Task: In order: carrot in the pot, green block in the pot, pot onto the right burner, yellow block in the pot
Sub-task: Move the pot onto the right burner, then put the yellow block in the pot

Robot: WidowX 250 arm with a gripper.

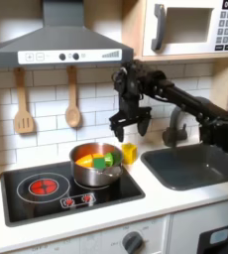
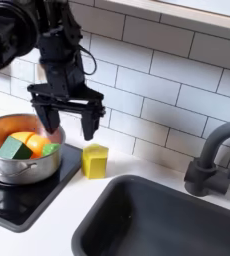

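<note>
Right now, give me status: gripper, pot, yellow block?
Gripper open, empty, above yellow block. Pot on burner, carrot and green block inside. Yellow block on counter beside cooktop, nothing in the way.

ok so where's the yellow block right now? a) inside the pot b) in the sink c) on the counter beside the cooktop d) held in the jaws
c: the yellow block sits on the white counter just off the cooktop's edge, outside the pot, with the gripper open and empty above it.
</note>
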